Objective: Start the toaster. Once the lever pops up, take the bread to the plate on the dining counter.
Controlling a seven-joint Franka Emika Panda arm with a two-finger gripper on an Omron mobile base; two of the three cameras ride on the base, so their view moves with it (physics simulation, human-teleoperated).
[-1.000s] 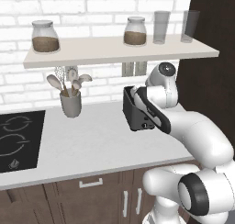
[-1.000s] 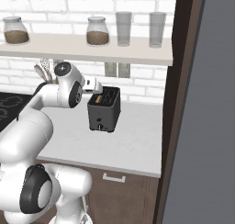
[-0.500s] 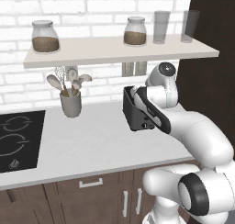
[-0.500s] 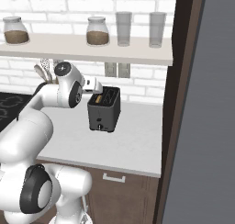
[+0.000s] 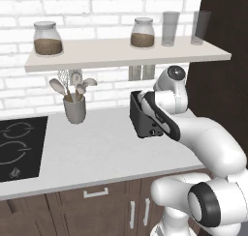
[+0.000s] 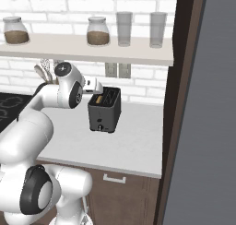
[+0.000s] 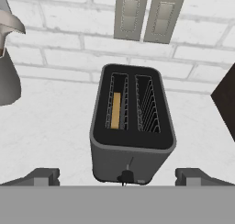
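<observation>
The dark toaster (image 7: 131, 126) stands on the grey worktop against the brick wall, seen from above and in front. A tan slice of bread (image 7: 116, 110) sits low in its left slot; the right slot is empty. The toaster's lever (image 7: 125, 176) shows low on its front face. My gripper (image 7: 118, 178) hovers above and just in front of the toaster, open, with one fingertip wide to each side and nothing between them. From the right base view the hand (image 6: 93, 85) is at the toaster's (image 6: 105, 111) upper left edge. The plate and the dining counter are out of view.
A grey utensil cup (image 5: 75, 109) stands left of the toaster (image 5: 140, 121), with a black hob (image 5: 19, 145) further left. A shelf (image 5: 121, 53) with jars and glasses hangs overhead. Wall sockets (image 7: 144, 16) sit behind the toaster. A tall dark cabinet (image 6: 184, 104) bounds the right.
</observation>
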